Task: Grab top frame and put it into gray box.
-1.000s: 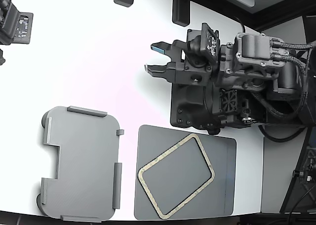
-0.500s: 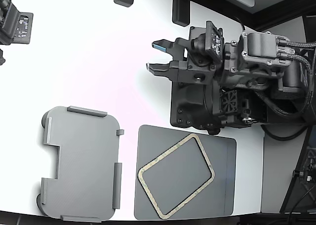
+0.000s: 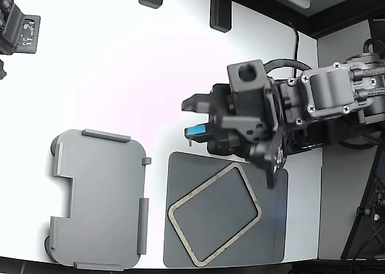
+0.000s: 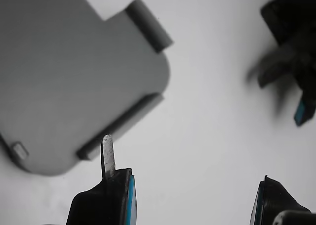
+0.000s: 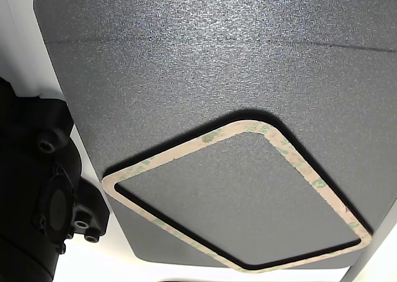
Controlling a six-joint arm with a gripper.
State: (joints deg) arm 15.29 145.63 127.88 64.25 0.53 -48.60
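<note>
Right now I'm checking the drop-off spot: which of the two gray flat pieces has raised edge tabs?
The light gray box at the exterior view's left; it has raised tabs and a side notch. The darker mat is plain and carries the top frame.

a robotics lab bench: a plain white tabletop (image 3: 120, 63), a dark grey textured flat mat (image 3: 274, 226) laid on it, black camera mounts (image 3: 18, 30) at the edges, cabled grey-and-black arm hardware (image 3: 337, 99).
</note>
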